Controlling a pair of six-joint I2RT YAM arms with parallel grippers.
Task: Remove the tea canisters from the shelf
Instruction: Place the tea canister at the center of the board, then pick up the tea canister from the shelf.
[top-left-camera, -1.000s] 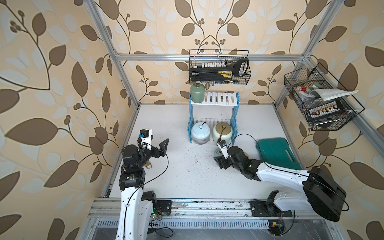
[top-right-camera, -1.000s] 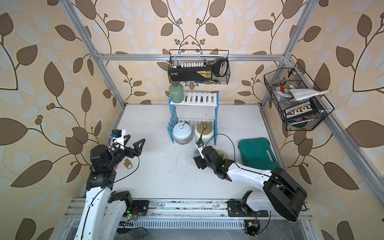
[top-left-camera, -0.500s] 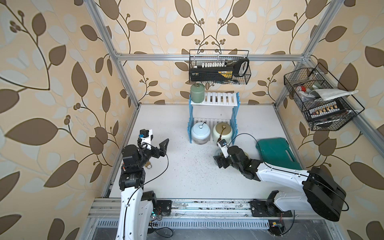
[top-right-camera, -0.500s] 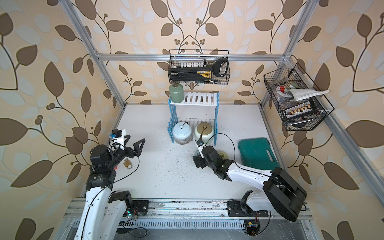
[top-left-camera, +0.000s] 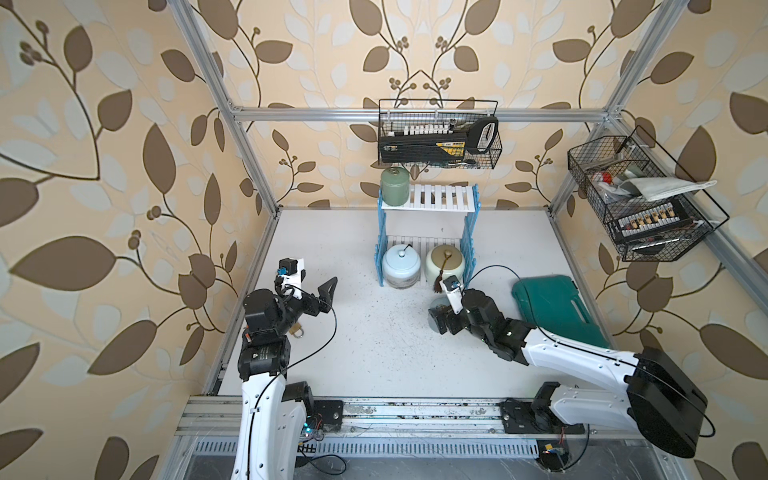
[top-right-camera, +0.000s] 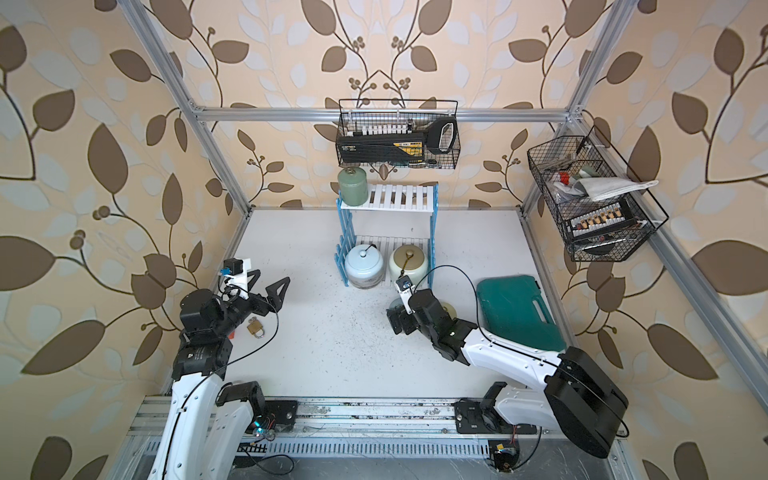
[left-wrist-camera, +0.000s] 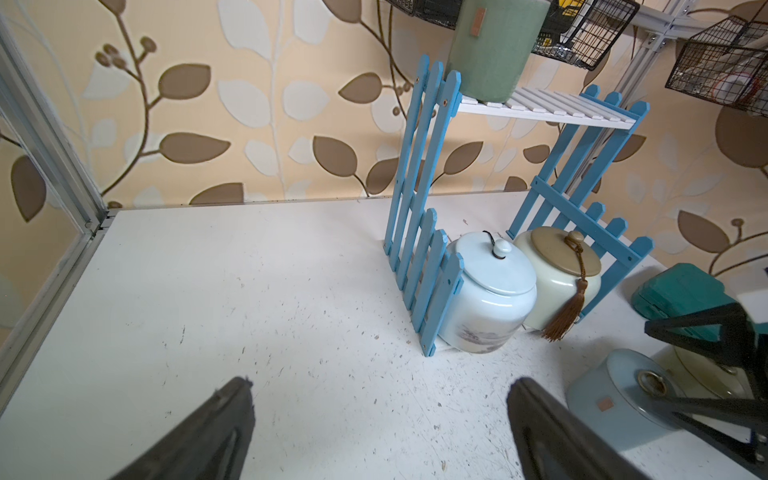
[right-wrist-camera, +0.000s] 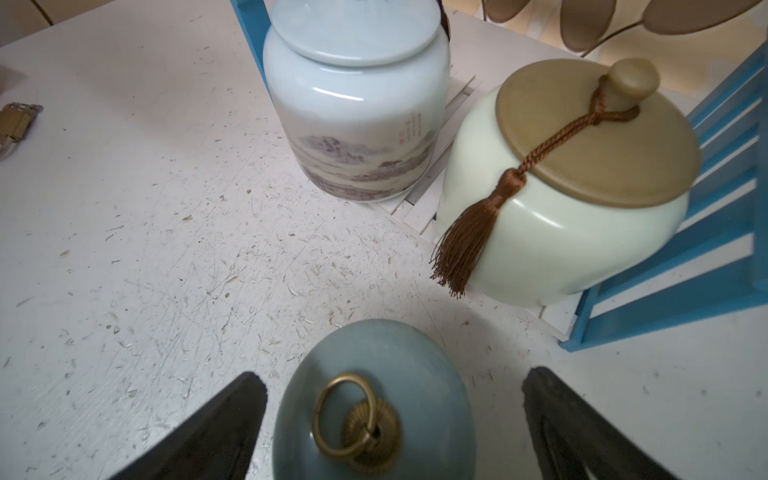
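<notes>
tea canister (right-wrist-camera: 357, 104), pale blue, landscape print with illegible vertical script

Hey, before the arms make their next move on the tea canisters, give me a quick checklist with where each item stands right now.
1. Is the right hand open, with its jaws apart from the grey-blue canister on both sides: ok.
2. Is the grey-blue canister upright on the table: ok.
3. Is the left hand open and empty: ok.
4. Is the shelf emptied: not ok. The sage green canister stands on the top tier, and the pale blue canister and cream canister on the lower tier.
</notes>
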